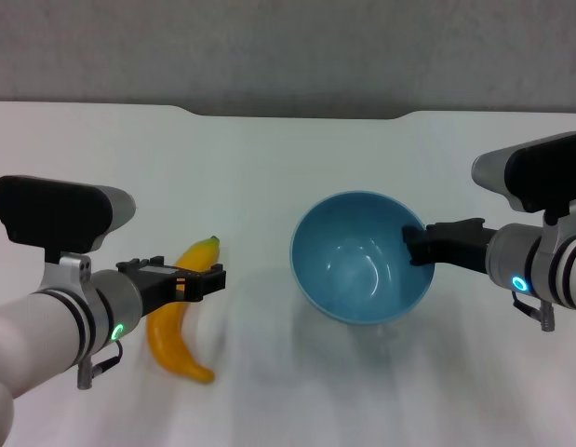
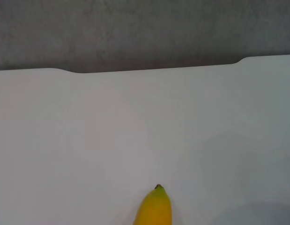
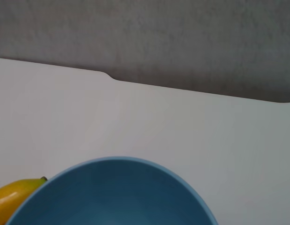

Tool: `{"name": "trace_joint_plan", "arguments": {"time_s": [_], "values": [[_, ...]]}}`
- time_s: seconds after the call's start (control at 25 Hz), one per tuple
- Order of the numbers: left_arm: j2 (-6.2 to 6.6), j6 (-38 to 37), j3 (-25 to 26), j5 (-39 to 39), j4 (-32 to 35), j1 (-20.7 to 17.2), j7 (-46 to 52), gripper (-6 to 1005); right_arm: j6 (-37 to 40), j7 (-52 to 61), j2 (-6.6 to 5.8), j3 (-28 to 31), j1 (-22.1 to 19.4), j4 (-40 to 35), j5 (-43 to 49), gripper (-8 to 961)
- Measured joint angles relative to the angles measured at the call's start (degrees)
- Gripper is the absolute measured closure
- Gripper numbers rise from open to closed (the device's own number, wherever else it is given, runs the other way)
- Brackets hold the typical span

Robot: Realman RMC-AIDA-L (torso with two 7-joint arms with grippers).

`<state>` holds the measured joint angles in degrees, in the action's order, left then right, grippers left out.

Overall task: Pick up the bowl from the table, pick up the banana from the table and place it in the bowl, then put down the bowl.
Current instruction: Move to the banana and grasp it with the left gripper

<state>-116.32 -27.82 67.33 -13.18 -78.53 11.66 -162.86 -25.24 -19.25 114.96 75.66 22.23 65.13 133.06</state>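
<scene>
Curved, glossy yellow-orange banana (image 1: 180, 312) lies on the plain white counter (image 1: 269, 168), left of centre in the head view. Its long axis runs near-to-far, and the small dark-green stem tip at the far end leans slightly toward the bowl; the blunt near end sits closest to the robot. Left claw (image 1: 202, 281) is above the banana's middle, black fingers reaching over it; cannot tell whether they are closed on the fruit or not. Left wrist view shows only the stem end (image 2: 156, 206) against bare counter, with the notched far edge beyond. The round, glossy, deep light-blue bowl (image 1: 360, 256) sits just right of the banana, apart from it, tilted with its opening toward the camera. Right claw (image 1: 420, 246) is clamped on the bowl's right rim, one finger inside the wall. A grey wall (image 1: 288, 47) stands behind the counter.
</scene>
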Motion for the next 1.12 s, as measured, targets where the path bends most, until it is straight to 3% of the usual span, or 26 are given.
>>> {"name": "trace_joint_plan", "arguments": {"time_s": [0.44,1.12], "values": [[-0.15,1.7,-0.3,-3.4,3.4,1.2,0.2,109,0.0,0.0,0.00,-0.1,0.0,-0.1,0.0,915],[-0.41,9.0,-0.9,-1.3,12.1,2.4,0.4,108,0.0,-0.6,0.09,-0.3,0.0,0.0,0.0,915]]}}
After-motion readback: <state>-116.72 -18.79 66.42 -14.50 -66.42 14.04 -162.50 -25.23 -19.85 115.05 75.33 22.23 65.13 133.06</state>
